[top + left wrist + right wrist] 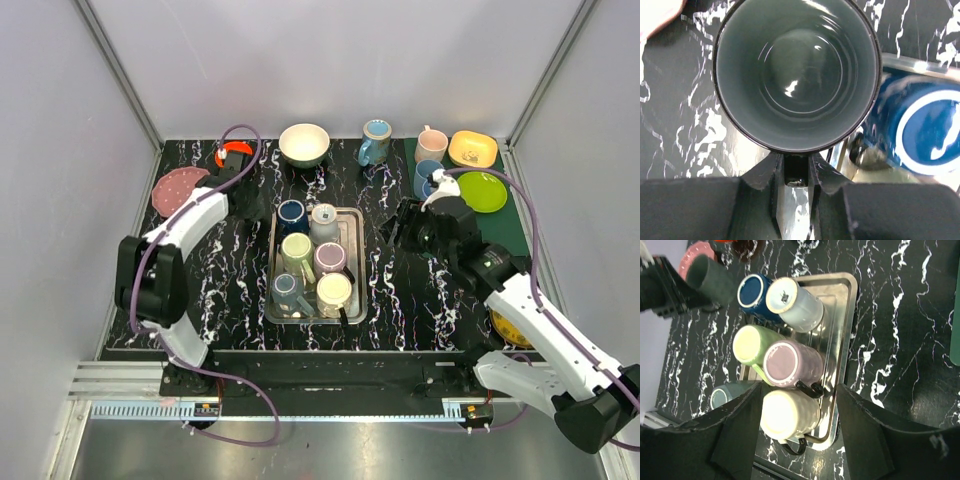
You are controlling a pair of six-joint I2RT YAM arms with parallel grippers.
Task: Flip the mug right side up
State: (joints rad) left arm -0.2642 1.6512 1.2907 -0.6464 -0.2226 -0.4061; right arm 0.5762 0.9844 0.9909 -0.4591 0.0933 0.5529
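A metal tray sits mid-table. A white bowl stands beyond it; a pink plate lies left, a green plate right.

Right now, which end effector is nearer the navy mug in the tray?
Left. The left end effector, gripping the handle of a dark mug, sits just left of the navy mug; the right end effector is open, off the opposite side of the tray.

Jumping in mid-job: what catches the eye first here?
The left hand grips a dark mug by its handle, its mouth filling the left wrist view. In the middle, a metal tray holds six mugs, most bottoms up; the right hand hangs open beside it.
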